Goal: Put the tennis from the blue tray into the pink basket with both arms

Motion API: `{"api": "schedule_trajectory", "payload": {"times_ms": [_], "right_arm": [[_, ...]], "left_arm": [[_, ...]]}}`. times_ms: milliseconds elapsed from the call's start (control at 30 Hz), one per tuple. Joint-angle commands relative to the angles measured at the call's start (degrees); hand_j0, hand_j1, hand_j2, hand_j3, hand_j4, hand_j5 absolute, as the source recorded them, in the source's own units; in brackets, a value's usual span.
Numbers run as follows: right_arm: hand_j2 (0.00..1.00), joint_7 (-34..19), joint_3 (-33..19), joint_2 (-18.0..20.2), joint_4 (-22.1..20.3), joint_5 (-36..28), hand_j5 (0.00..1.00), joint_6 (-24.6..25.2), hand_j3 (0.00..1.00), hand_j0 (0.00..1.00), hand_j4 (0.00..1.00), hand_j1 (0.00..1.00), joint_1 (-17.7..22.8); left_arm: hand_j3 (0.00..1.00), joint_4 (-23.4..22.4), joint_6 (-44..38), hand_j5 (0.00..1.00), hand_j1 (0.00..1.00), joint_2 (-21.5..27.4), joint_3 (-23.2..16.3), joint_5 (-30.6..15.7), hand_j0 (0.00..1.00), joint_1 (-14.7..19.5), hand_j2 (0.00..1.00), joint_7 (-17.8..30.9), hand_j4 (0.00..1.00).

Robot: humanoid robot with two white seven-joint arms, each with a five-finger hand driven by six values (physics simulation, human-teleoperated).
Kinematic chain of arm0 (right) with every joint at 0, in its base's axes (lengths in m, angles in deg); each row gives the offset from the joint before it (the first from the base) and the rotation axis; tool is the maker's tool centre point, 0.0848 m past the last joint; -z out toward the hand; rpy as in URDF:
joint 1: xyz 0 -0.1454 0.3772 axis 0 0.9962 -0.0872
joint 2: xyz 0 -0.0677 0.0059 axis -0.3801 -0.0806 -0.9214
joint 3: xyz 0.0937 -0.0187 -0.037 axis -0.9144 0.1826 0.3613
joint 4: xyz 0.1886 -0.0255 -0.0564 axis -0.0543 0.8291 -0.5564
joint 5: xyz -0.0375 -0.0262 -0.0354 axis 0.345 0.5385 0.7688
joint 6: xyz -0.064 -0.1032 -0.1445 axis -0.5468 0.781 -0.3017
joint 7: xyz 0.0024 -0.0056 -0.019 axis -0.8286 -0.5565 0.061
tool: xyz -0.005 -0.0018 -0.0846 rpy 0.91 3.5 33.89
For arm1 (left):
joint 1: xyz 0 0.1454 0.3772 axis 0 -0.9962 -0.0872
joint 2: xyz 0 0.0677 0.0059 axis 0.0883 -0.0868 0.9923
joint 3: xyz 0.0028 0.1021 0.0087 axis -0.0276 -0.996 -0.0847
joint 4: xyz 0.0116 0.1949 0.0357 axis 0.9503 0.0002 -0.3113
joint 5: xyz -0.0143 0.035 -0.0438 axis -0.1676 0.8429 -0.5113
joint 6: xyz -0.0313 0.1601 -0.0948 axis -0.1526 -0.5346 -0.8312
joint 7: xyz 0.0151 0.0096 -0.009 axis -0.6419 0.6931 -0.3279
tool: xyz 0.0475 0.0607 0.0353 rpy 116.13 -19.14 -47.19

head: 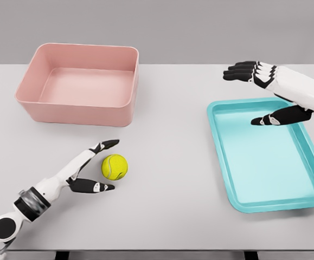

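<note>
Inspecting from the table's left: we find the left robot hand [94,167] spread, flanking the tennis ball [115,167] on the table's near-left area. We advise closing firmly before lifting toward the pink basket [81,107]. The blue tray [243,200] lies vacant; the right robot hand [265,92] is spread.

Bright, even overhead light (soft shadows only), sharp render throughout.

White table [173,179], grey backdrop behind it. On it directly: pink basket [121,108] at far left, upright, open side up, nothing inside. Teal-blue tray [238,200] on the right side, flat, tilted a bit off the table edge line, its right rim near the frame edge. Yellow-green tennis ball [115,167] on the bare tabletop, front left, near the basket's front wall, well apart from the tray.
</note>
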Motion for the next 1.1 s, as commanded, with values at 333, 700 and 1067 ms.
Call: {"api": "schedule_trajectory", "payload": {"times_ms": [333,700,1067], "right_arm": [[1.00,0.0,0.0,0.1,0.0,-0.4,1.00,0.2,1.00,1.00,1.00,1.00,0.9],[1.00,0.0,0.0,-0.1,0.0,-0.4,1.00,0.2,1.00,1.00,1.00,1.00,0.8],[1.00,0.0,0.1,-0.3,0.0,-0.4,1.00,0.2,1.00,1.00,1.00,1.00,1.1]], "left_arm": [[0.62,0.0,0.8,0.62,0.62,0.0,-0.4,1.0,0.62,-0.2,0.62,0.0,0.62],[0.58,0.6,0.2,0.58,0.58,0.0,-0.3,0.5,0.58,-0.4,0.58,0.0,0.58],[0.55,3.4,4.5,0.55,0.55,-0.2,0.5,-1.1,0.55,1.1,0.55,0.1,0.55]]}}
